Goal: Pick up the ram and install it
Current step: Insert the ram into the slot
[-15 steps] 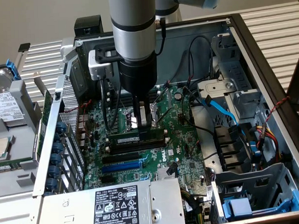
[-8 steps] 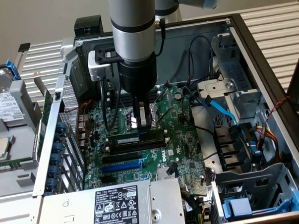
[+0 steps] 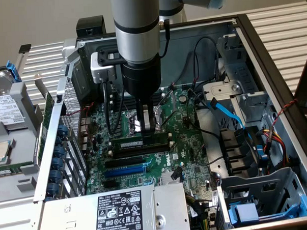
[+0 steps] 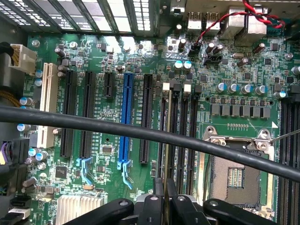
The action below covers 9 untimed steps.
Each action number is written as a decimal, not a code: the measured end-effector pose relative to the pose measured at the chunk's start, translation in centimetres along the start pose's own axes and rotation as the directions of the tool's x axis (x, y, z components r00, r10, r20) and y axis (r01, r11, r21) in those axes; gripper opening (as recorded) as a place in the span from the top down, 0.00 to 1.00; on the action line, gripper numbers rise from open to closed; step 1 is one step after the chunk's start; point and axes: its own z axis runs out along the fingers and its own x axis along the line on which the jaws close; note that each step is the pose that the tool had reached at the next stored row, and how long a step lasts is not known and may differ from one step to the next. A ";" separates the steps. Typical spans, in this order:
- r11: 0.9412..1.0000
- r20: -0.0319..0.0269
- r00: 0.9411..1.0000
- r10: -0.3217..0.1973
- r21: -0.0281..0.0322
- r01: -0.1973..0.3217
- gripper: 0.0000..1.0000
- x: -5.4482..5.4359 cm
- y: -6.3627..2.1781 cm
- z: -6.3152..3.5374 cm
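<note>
One arm, one open computer case. Entries run from the exterior view's left, each placed against the blue expansion slot.

- Well off to that slot's left in the exterior view: a hard drive, lying outside the case.
- Near the slot, on its camera side: the power supply, label up.
- Just past the slot on its far side, parallel to it, with black slots between: the ram. It stands on edge along a memory slot, pale label strip towards the camera (fully seated or not, cannot tell).
- Gripper: straight above the ram's right half, fingers drawn narrow and closed on its upper edge.
- Well to the slot's right in the exterior view: a blue flat cable and the drive cage.

Wrist view: a black cable crosses in front of the board. A bare processor socket lies on the far side of the gripper from the blue slot.
</note>
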 end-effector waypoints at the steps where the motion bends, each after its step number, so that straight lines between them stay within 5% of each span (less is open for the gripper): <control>1: 1.000 0.000 1.000 -0.001 0.000 0.001 0.87 0.0 0.00 0.00; 9: 1.000 0.000 1.000 -0.004 0.000 0.004 0.87 0.0 0.00 0.04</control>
